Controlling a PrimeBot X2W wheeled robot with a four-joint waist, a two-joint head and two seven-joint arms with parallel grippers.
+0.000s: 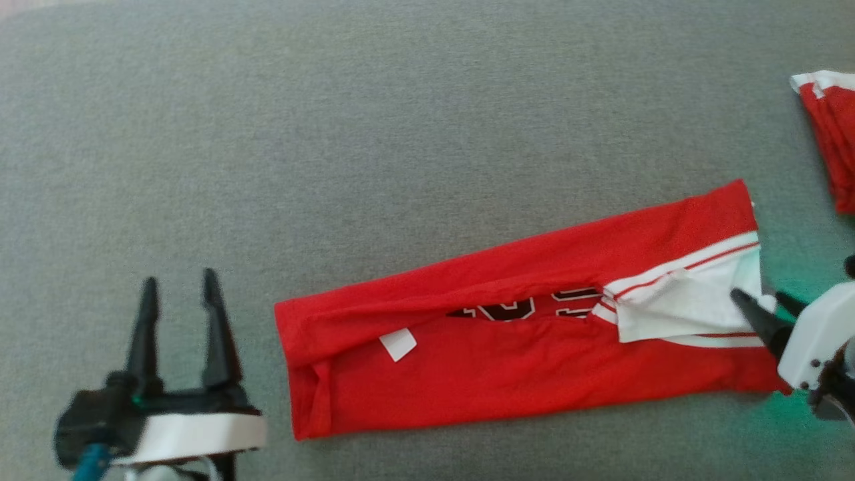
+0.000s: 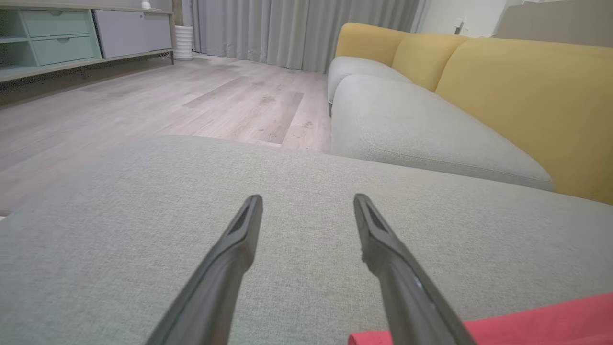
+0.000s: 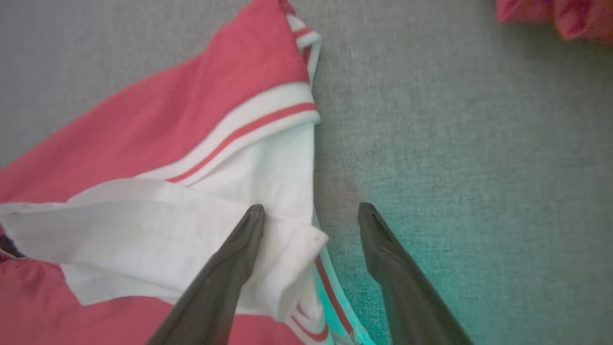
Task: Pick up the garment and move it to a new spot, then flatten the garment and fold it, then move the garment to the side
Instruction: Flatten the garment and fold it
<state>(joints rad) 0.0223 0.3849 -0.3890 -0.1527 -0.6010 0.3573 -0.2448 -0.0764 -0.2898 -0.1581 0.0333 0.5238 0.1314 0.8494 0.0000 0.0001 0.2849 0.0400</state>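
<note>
Left tool (image 1: 180, 276) is released over the grey sofa cushion (image 1: 401, 133), apart from the red jersey (image 1: 507, 374) (folded into a long strip) lying mid-cushion; right tool (image 1: 758, 296), fingers spread and empty, sits at its white-trimmed end; another red garment (image 1: 831, 133) lies far right.

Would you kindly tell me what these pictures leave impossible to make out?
Head view: the dark print on the folded red jersey with white trim is mostly covered by its own folds.
Head view: a second red and white cloth is cut by the right edge.
Left wrist view: the jersey is cut by the bottom edge.
</note>
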